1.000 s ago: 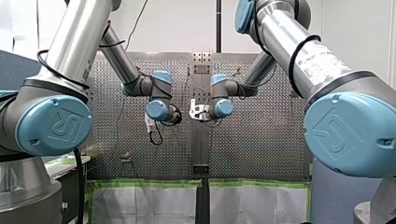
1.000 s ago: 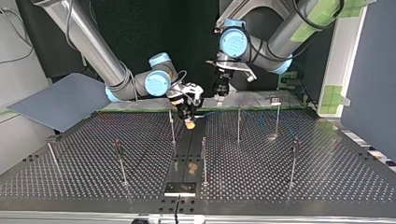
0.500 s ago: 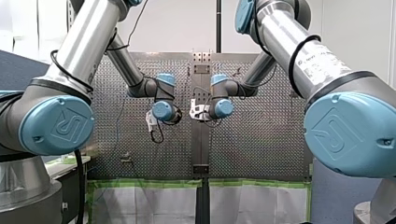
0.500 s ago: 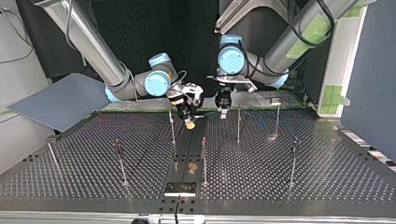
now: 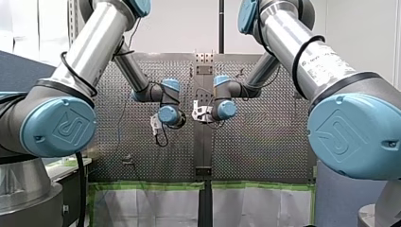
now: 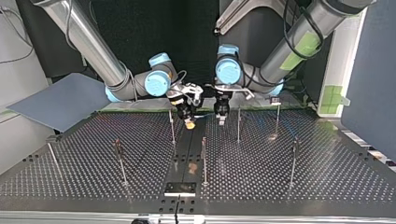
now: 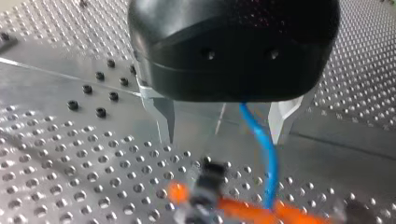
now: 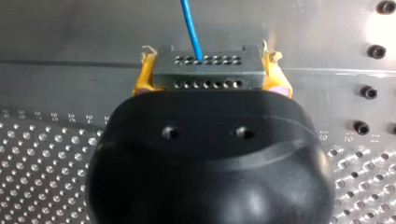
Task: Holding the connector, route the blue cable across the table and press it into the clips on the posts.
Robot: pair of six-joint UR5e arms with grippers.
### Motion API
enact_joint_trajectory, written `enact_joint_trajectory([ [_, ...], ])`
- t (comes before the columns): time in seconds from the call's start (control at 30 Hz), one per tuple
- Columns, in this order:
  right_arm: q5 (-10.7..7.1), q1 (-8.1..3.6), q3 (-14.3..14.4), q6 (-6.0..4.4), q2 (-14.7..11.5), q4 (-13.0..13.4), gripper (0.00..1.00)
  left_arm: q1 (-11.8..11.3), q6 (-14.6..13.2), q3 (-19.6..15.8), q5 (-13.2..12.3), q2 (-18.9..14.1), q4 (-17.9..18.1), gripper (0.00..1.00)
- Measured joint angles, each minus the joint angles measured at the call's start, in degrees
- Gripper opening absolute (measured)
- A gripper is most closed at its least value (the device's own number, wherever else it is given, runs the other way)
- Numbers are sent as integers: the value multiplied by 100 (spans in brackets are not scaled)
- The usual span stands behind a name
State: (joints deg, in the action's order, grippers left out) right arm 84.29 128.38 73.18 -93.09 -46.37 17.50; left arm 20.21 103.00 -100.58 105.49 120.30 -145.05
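1. The connector (image 8: 204,70), a grey block with rows of holes, sits between the yellow pads (image 8: 144,81) of my right claw (image 6: 189,122), which is clenched on it.
2. The cable (image 8: 191,25) leaves the connector's far face and runs straight ahead of the right claw, low over the tabletop (image 6: 93,163).
3. In the left wrist view the cable passes between the metal fingers (image 7: 161,114) of my left claw (image 7: 224,135). It lies nearer one finger and visibly touches neither. This claw is released, its fingers apart.
4. Ahead of the left claw the cable drops toward a blurred orange and black clip on a post. Its long axis runs from one claw to the other, and the two claws hang just beside each other.
5. One post (image 6: 238,123) stands just beside the left claw, on the side away from the right claw. A second post (image 6: 172,126) stands just beside the right claw on its outer side. One clip shows large but blurred in the left wrist view.
6. The left claw is nearer the cable's free run, which already lies inside its gap. Closing there looks like the coming move.
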Motion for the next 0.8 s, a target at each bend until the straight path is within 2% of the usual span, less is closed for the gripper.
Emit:
enact_joint_trajectory([
  [0.23,0,-1,0,0,1,0,0,-26,-6,94,197,368,-47,100],
  [0.43,-6,-1,0,0,1,0,0,-15,-39,95,393,449,-93,100],
  [0.5,-7,-1,0,0,1,0,0,0,-60,94,493,452,-84,96],
  [0.53,-7,-1,0,0,0,0,0,7,-72,94,540,452,-75,87],
  [0.57,-5,-1,0,0,0,0,0,15,-84,94,588,452,-66,72],
  [0.6,-3,-1,0,0,0,0,0,23,-96,94,651,452,-53,72],
  [0.63,-2,-1,0,0,0,0,0,30,-102,94,690,451,-41,62],
  [0.67,-2,-1,0,0,0,1,0,38,-108,97,716,449,-28,56],
  [0.7,-2,-1,0,0,0,2,0,48,-113,100,738,448,-11,29],
  [0.73,-2,-1,0,0,0,3,0,55,-117,100,748,448,-1,29],
  [0.77,-1,-1,0,0,1,4,0,65,-126,101,754,447,13,19],
  [0.8,-1,-1,0,0,1,5,0,81,-151,99,758,447,36,4],
])
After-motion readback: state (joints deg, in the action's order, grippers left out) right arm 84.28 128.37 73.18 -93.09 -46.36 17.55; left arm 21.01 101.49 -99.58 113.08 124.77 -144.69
